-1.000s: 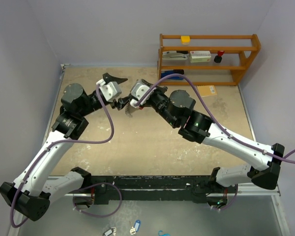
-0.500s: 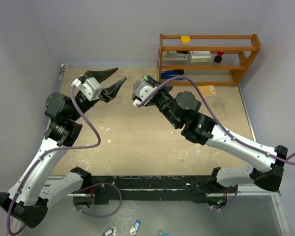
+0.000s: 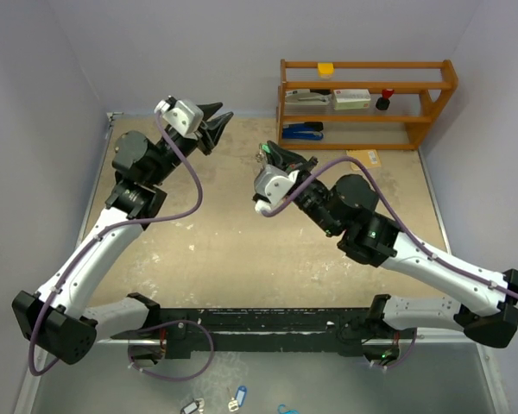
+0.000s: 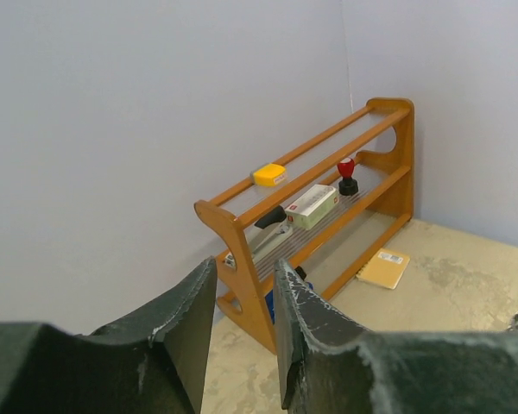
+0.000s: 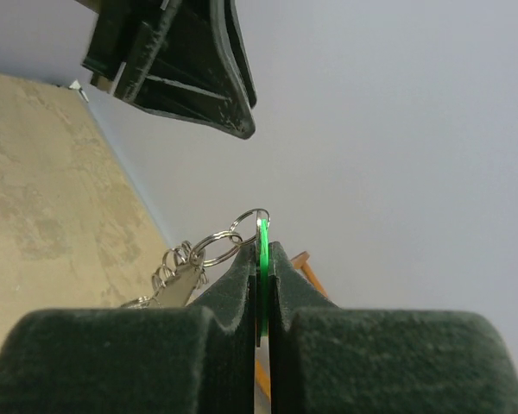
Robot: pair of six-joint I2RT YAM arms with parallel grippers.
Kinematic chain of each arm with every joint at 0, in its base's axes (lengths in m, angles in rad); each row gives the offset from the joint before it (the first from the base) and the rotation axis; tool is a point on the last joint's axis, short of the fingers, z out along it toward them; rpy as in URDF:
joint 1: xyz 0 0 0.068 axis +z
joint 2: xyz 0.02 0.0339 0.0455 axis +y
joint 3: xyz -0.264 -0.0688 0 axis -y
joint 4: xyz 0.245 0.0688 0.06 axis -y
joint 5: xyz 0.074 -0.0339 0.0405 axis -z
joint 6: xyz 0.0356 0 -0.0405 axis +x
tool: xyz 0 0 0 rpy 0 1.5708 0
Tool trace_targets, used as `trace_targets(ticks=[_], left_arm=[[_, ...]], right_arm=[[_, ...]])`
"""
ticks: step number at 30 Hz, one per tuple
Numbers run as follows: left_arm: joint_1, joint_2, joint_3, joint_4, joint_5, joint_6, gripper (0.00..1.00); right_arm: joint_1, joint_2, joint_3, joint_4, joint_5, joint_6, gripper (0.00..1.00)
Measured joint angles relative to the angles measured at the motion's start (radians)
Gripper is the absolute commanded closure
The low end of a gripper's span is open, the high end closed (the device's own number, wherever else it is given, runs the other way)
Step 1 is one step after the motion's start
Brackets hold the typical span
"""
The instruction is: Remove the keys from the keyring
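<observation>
My right gripper is shut on the pale-green key tag, held edge-on between the pads. Linked silver rings and a whitish-silver key hang from the tag's left side. In the top view the right gripper is raised over the middle of the table. My left gripper is raised at the back left, open and empty; its jaws stand a small gap apart. Its dark fingers show above the tag in the right wrist view. The red crescent keyring is out of view.
A wooden shelf with small items stands at the back right, and also shows in the left wrist view. A yellow notepad lies before it. Blue-tagged keys lie below the table's near edge.
The two grippers met at mid-table a second ago. The left has swung away to the back and narrowed its jaws; the right has drawn back to the right, holding the green tag.
</observation>
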Motion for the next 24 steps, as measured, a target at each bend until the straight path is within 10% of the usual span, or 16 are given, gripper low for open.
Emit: trace_targets(ticks=[24], left_arm=[[0.000, -0.041, 0.071, -0.104, 0.437, -0.045, 0.76]], right_arm=[[0.003, -0.034, 0.069, -0.262, -0.344, -0.444, 1.00]])
